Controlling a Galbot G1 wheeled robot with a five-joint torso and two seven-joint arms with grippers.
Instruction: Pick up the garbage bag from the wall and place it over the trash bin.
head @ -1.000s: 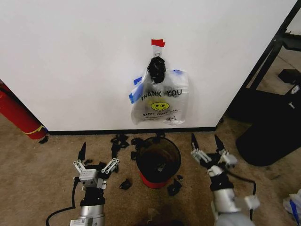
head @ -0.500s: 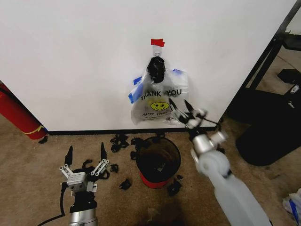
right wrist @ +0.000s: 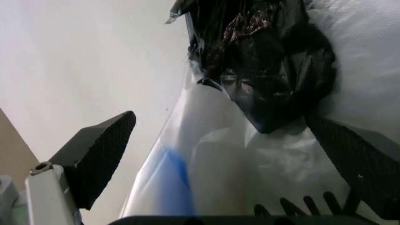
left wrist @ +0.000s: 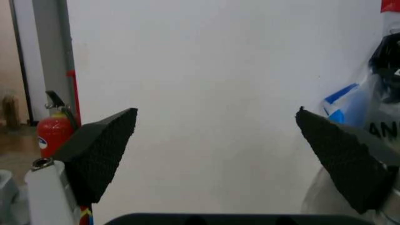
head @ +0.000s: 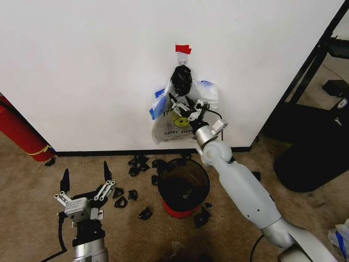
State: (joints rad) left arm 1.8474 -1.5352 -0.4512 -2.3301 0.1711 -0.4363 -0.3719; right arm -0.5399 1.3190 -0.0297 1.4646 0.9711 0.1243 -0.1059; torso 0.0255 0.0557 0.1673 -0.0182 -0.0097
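Note:
The garbage bag (head: 175, 126), see-through with a yellow smiley and blue trim, hangs on the white wall (head: 92, 71) under a piece of red tape (head: 183, 49). A black bunch (head: 181, 79) gathers its top. My right gripper (head: 181, 105) is raised against the bag's upper front, just below that bunch, and is open. In the right wrist view its fingers (right wrist: 93, 154) spread on either side of the bag (right wrist: 206, 164) and the black bunch (right wrist: 269, 61). The trash bin (head: 184, 185) stands on the floor beneath. My left gripper (head: 85, 169) hovers open, about as high as the right one and to the bin's left.
A red cylinder (head: 22, 131) leans at the far left by the wall; it is a fire extinguisher (left wrist: 53, 133) in the left wrist view. Black scraps (head: 136, 164) litter the carpet around the bin. A black frame (head: 316, 65) and a dark base (head: 316, 158) stand at the right.
My right arm has moved forward and reached the hanging bag. My left gripper has drifted left and drawn back toward me.

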